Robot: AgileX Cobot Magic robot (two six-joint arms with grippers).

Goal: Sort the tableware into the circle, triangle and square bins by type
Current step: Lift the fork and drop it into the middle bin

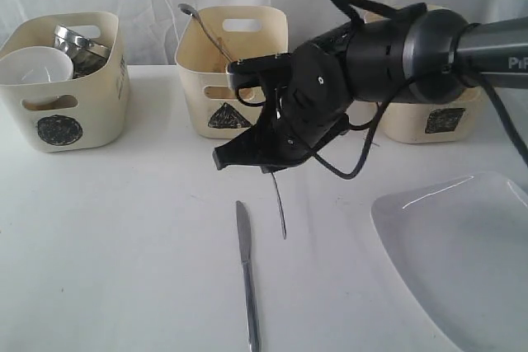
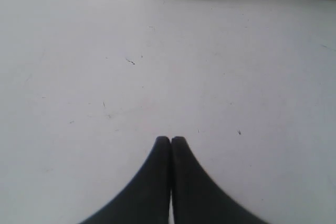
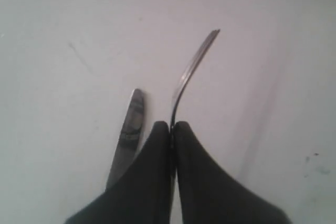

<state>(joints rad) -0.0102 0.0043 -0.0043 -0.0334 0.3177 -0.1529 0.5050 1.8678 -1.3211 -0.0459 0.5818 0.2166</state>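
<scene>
Right gripper [image 3: 171, 125] pinched tight on one end of the fork [image 3: 186, 74], which hangs apparently clear of the table just beside the knife [image 3: 128, 129], in front of the triangle bin [image 1: 206, 72]. Thin, stiff, light, smooth steel: likely to swing or slip in an end pinch; mid-handle hold judged steadier. Left gripper [image 2: 171, 140] closed on nothing

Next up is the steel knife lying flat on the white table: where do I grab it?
Probably from straight above, jaws straddling the slim steel knife near its middle, across its narrow width: it lies flat with bare white table either side.
</scene>
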